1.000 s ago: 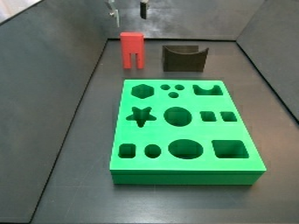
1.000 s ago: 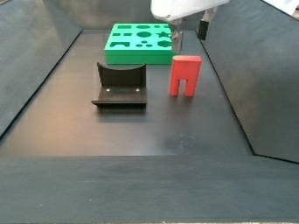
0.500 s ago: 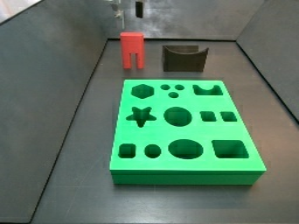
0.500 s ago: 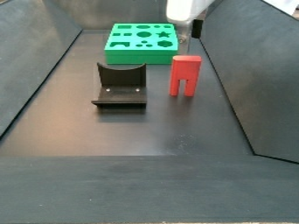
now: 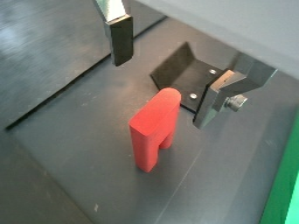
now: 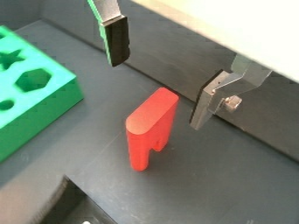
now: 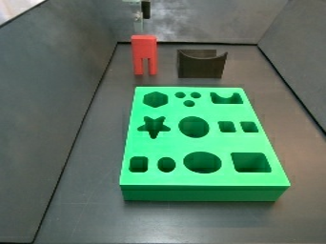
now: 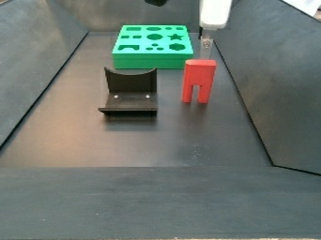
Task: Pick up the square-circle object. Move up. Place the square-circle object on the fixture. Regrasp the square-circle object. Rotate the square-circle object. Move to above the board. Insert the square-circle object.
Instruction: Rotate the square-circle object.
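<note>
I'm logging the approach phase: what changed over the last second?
The pincer turned in place and hangs over the square-circle object, open, one finger on each side of it, not touching. Nothing was gripped. The red piece stands upright, the fixture and board unmoved.

Gripper [image 5: 163, 68] hangs above floor, pointing down, jaws spread wide, nothing clamped between. In both wrist views two flat silver fingers [image 6: 114, 33] with dark pads well apart, one finger each side of gap. In a side view only finger tips [image 7: 141, 9] visible at top edge; in a side view pale gripper body [image 8: 215, 12] at top edge, one thin finger below it.
</note>
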